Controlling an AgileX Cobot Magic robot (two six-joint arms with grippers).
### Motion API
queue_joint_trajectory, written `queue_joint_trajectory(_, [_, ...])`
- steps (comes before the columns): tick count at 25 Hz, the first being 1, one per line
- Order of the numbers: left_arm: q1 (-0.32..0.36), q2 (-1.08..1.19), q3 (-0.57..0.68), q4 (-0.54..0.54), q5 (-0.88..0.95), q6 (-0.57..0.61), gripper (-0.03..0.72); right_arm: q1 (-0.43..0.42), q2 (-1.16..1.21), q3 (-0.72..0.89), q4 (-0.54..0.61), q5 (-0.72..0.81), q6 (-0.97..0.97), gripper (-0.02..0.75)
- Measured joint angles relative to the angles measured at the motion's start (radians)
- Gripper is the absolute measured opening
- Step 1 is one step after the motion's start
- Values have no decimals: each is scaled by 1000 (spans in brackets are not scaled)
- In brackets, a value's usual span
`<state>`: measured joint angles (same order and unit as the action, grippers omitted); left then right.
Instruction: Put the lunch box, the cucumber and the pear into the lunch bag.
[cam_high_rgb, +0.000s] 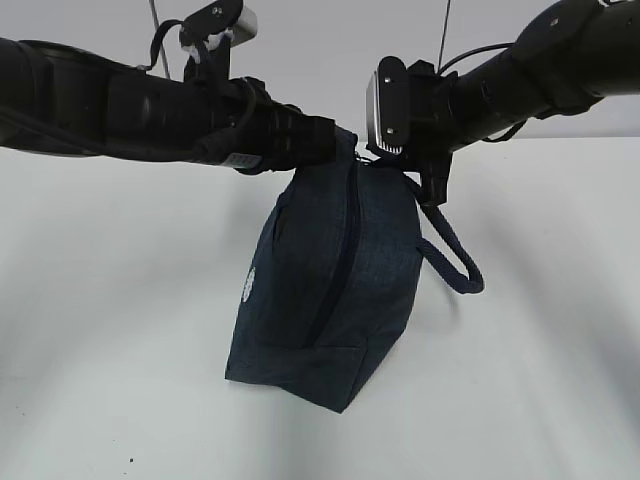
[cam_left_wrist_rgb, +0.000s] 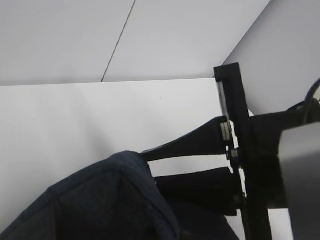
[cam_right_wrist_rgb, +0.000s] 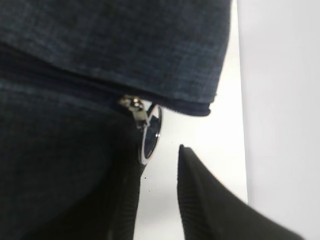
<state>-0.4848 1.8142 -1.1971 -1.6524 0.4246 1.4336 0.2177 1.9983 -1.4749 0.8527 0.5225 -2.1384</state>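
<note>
The dark navy lunch bag (cam_high_rgb: 320, 290) hangs upright, its lower end at the white table; whether it touches I cannot tell. Its long zipper (cam_high_rgb: 335, 270) looks closed. My left gripper (cam_high_rgb: 340, 140) is shut on the bag's top corner; in the left wrist view its fingertips (cam_left_wrist_rgb: 150, 167) are hidden behind the fabric (cam_left_wrist_rgb: 100, 200). My right gripper (cam_high_rgb: 428, 185) is open at the bag's top right. In the right wrist view the metal ring pull (cam_right_wrist_rgb: 150, 135) lies just beside the left finger (cam_right_wrist_rgb: 125, 200) of the right gripper (cam_right_wrist_rgb: 161, 157). The lunch box, cucumber and pear are out of view.
A loop handle (cam_high_rgb: 455, 262) hangs off the bag's right side, under the right arm. A small white mark (cam_high_rgb: 247, 285) is on the bag's left face. The white table (cam_high_rgb: 120, 380) stretches around the bag; a wall (cam_left_wrist_rgb: 175, 35) stands behind.
</note>
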Motion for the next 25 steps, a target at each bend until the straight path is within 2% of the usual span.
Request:
queue_joint_trajectory(13, [1,0,0,-1,6,0,23,0,0,0,138,55,-62,212])
queue_joint_trajectory(15, [1,0,0,-5,6,0,23,0,0,0,143,59,-65,186])
queue_joint_trajectory(20, [1,0,0,-7,7,0,23,0,2,0,147,66,-67,14])
queue_joint_trajectory(25, [2,0,0,-8,10,0,23,0,4,0,186,17,-68,6])
